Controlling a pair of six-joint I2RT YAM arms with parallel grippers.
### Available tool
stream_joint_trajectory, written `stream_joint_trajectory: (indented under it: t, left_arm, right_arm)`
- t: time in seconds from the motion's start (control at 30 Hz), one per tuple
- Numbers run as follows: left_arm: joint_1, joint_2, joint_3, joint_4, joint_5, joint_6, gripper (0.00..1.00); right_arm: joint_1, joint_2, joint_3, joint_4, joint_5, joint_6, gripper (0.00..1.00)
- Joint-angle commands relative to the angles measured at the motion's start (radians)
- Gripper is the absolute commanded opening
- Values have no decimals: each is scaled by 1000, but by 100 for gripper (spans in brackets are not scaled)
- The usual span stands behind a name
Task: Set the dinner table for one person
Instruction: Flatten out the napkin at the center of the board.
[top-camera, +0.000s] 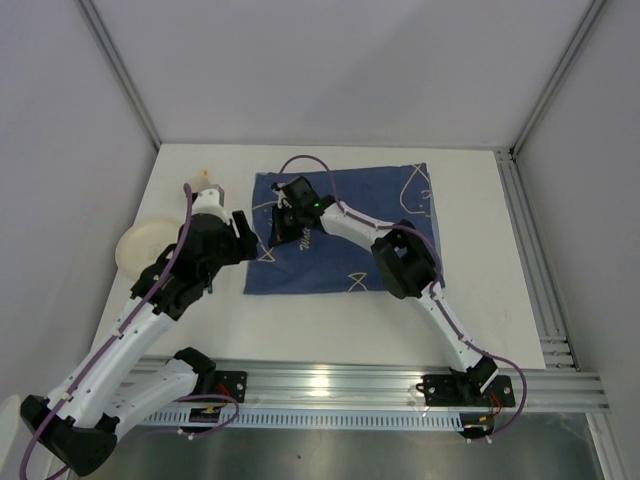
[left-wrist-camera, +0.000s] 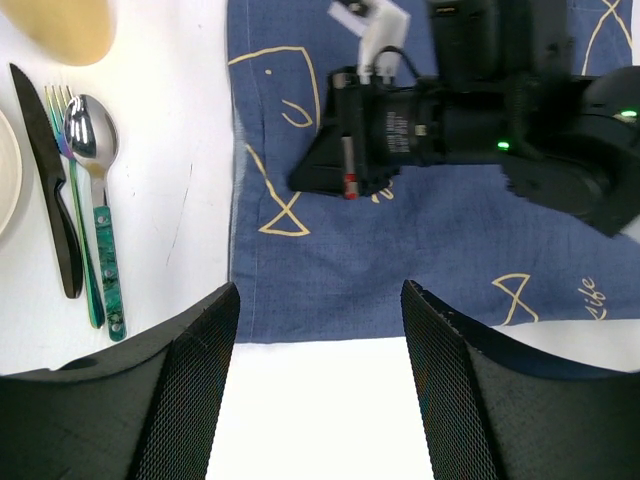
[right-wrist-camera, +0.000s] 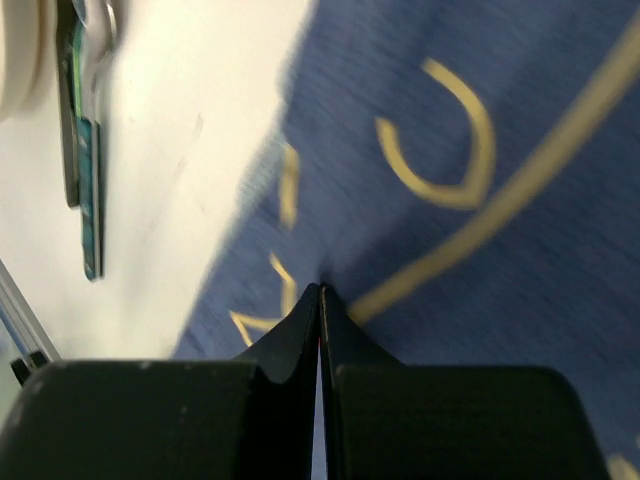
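Two robot arms reach over a dark blue cloth (top-camera: 390, 190) on a white tabletop (top-camera: 320, 325).

The tabletop fills the scene inside silver frame rails, with the cloth spread flat near its middle. The right tool (right-wrist-camera: 320, 300) is closed, its tips together on the cloth near the left edge. The left tool (left-wrist-camera: 318, 340) hangs open beside the cloth's left edge. Left of the cloth lie a knife (left-wrist-camera: 50, 200), fork (left-wrist-camera: 80, 240) and spoon (left-wrist-camera: 92, 140) side by side, next to a pale plate (top-camera: 140, 248).
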Motion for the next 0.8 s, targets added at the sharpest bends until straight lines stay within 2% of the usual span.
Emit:
stream_joint_trajectory:
  t: [0.0,0.17,0.2,0.3,0.4,0.43,0.5,0.53,0.63,0.77]
  left_arm:
    - [-9,-8,-16,31,18,12,71]
    - [-14,13,-27,57,39,3,71]
    - [-14,15,-30,59,39,3,71]
    - [-16,32,-33,76,47,3,72]
    - [-17,53,-32,84,64,-6,71]
    - [-19,56,-35,85,69,-11,71]
    - [-20,73,-36,87,70,-16,71]
    - [-19,76,-36,85,72,-20,71]
    - [-19,84,-35,81,73,-22,71]
    - [-20,86,-39,79,79,-22,72]
  right_arm:
    - [-15,-220,-189,110,50,-51,0]
    - [-44,-451,-381,173,96,-68,2]
    - [-60,-484,-451,193,93,-65,4]
    - [-82,-577,-524,215,124,-64,10]
    - [-84,-616,-556,108,352,-96,13]
    - [-91,-616,-558,34,489,-93,13]
    - [-105,-617,-576,-14,588,-65,10]
    - [-119,-631,-596,-26,668,-59,5]
    - [-155,-668,-702,-23,759,-44,0]
    - [-229,-654,-748,-75,777,5,0]
